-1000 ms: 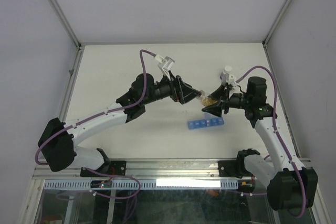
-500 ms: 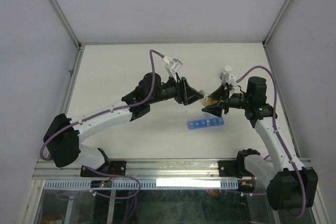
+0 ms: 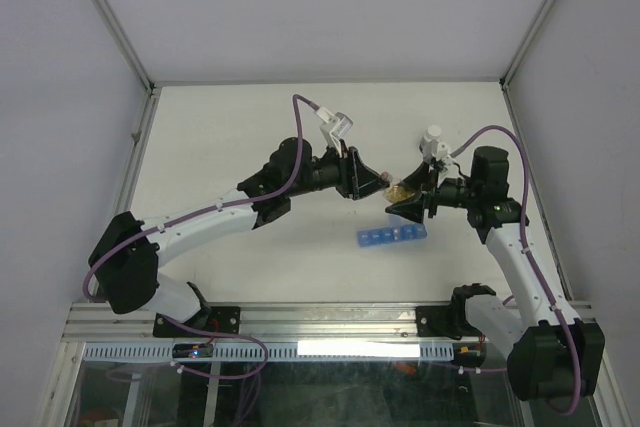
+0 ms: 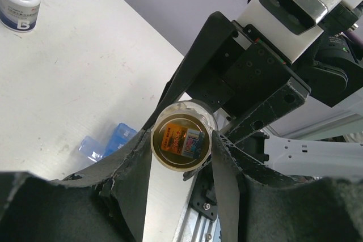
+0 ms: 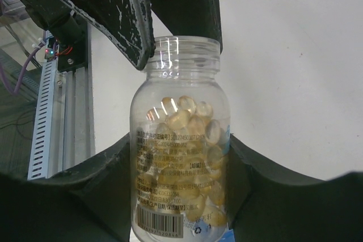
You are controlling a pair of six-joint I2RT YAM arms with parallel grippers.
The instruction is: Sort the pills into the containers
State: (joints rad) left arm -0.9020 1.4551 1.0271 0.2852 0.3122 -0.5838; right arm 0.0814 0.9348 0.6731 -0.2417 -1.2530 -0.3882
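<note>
Clear smooth plastic bottle [image 5: 180, 157], gripped by the right end effector [image 3: 408, 203], is packed with shiny amber pills [image 5: 184, 118]. Scuffed black fingers [image 5: 133, 21] of the left end effector [image 3: 372, 185] flank its capped mouth; I cannot tell if they squeeze. At 6 o'clock from the bottle, the see-through blue pill organizer [image 3: 391, 236] lies on the white bench [image 3: 220, 127]. Pale walls stand around.

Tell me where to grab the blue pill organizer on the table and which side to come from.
Take the pill organizer across its narrow width, near the middle of the row, coming straight down from above. It lies flat on the table, long and thin, so the jaws should fit over its long sides more easily than end to end.
</note>
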